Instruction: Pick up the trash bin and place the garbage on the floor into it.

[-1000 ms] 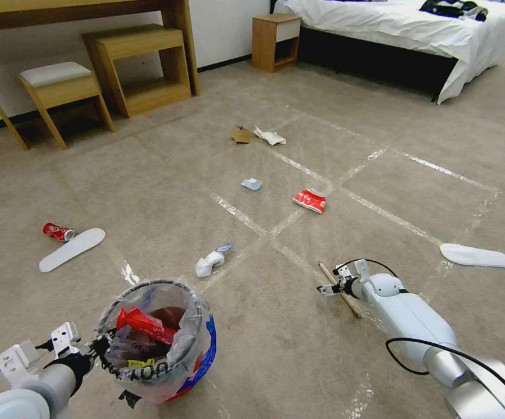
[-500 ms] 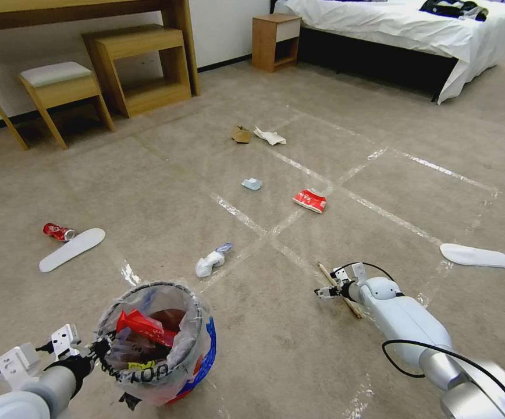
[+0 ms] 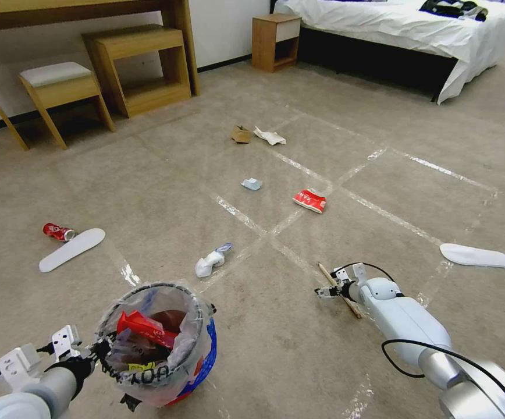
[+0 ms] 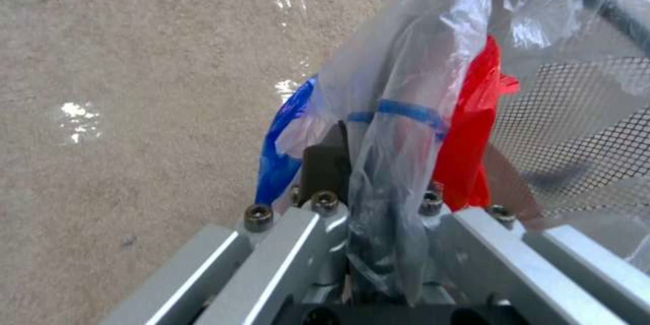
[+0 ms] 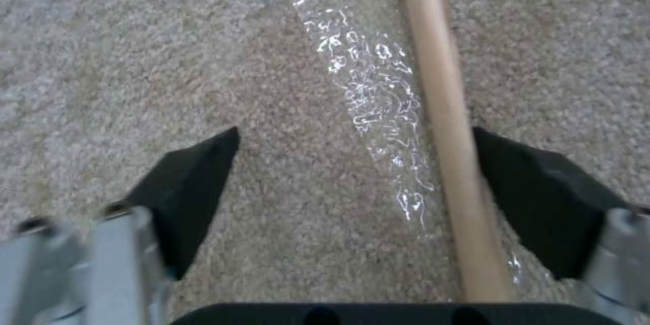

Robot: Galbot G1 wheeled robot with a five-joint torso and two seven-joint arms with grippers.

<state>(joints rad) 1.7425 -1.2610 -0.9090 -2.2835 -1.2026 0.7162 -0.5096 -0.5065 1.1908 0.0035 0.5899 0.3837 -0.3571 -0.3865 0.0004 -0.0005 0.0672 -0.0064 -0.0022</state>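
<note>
The trash bin (image 3: 162,343) is low on the robot's left side, near the robot, and it tips a little. It is a small black wire-mesh basket with a see-through bag inside. A red wrapper (image 3: 142,326) sits in it. The left gripper (image 3: 98,349) is squeezed tight on the bin's rim and bag (the left wrist view shows the fingers (image 4: 325,162) pinching the plastic).

The wooden stick (image 3: 340,289) lies flat on the floor (image 3: 322,361), over on the right side. The right gripper (image 3: 326,291) is down at the stick with its two black fingers (image 5: 193,177) spread wide. The stick (image 5: 447,152) runs between them, close to one finger, next to a shiny tape line (image 5: 365,86).

More garbage is scattered farther out on the floor: a white crumpled paper (image 3: 212,260), a red wrapper (image 3: 309,200), a pale-blue scrap (image 3: 252,184), a brown cardboard bit (image 3: 241,134) with white paper (image 3: 270,137) just beside it, and a red can (image 3: 58,231) on the left.
</note>
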